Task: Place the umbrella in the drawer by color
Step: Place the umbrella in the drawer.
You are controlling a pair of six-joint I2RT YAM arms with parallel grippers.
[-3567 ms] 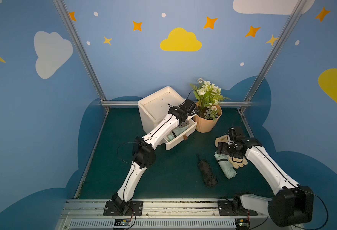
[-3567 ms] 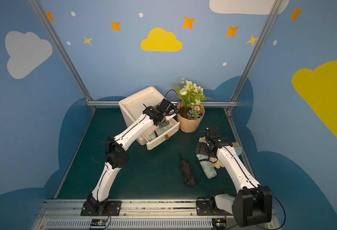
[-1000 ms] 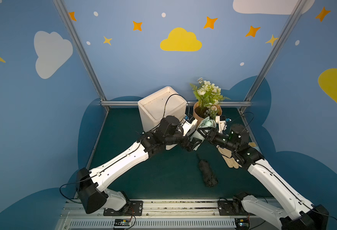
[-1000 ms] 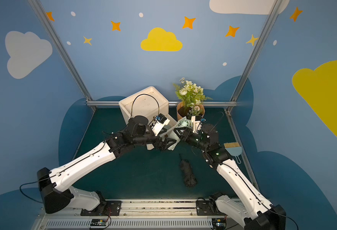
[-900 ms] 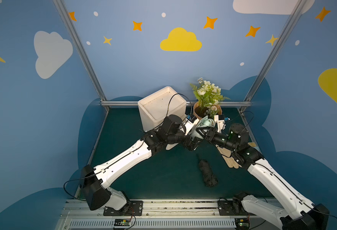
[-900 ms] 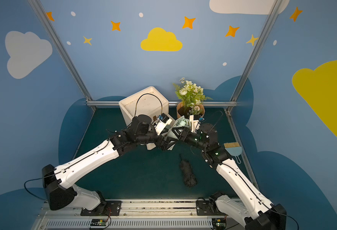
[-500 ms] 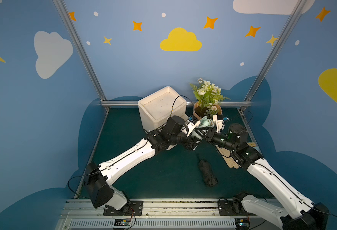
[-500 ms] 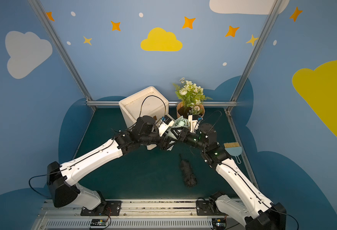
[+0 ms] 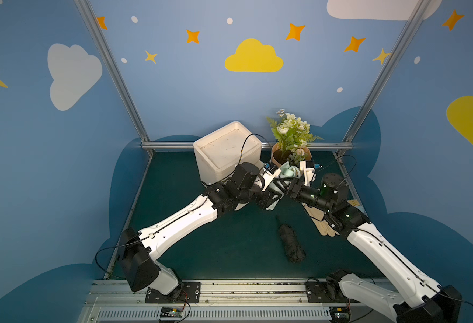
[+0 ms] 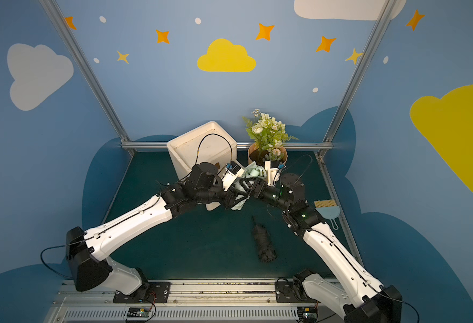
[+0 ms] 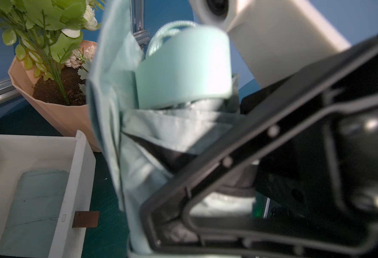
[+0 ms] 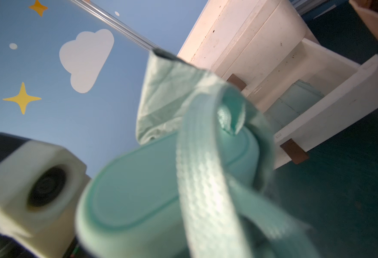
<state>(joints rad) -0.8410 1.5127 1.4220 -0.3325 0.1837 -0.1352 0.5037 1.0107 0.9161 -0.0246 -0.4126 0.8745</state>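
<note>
**Passing the mint umbrella across, just short of the open drawer**

We are holding the mint umbrella [image 9: 288, 172] in the air a little off the centre of the counter [image 9: 201, 251], towards 1 o'clock. The left claw [image 9: 271, 197] and the right claw [image 9: 281, 186] are meeting on its folded canopy. Both sets of jaws are partly in view, and the right claw is pinching the umbrella. The right claw is carrying it, and it is hanging clear of the counter.

We are judging this to be a handover. To do it well, neither claw should be letting go until the other is squeezing the bundled body rather than loose cloth or the wrist strap. The open drawer [image 11: 78, 169] is waiting towards 11 o'clock, and its mint liner [image 11: 36, 201] is matching the umbrella.

We are counting:
- two umbrellas, the mint one aloft and the black umbrella [image 9: 291, 243] lying at 5 o'clock
- one drawer unit [image 9: 224, 151] at 12 o'clock, with one drawer pulled out
- one flower pot [image 9: 278, 156] at 1 o'clock
- one beige glove [image 9: 320, 223] at 3 o'clock, partly under the right arm
- one blue brush [image 10: 326, 211] beside it
</note>
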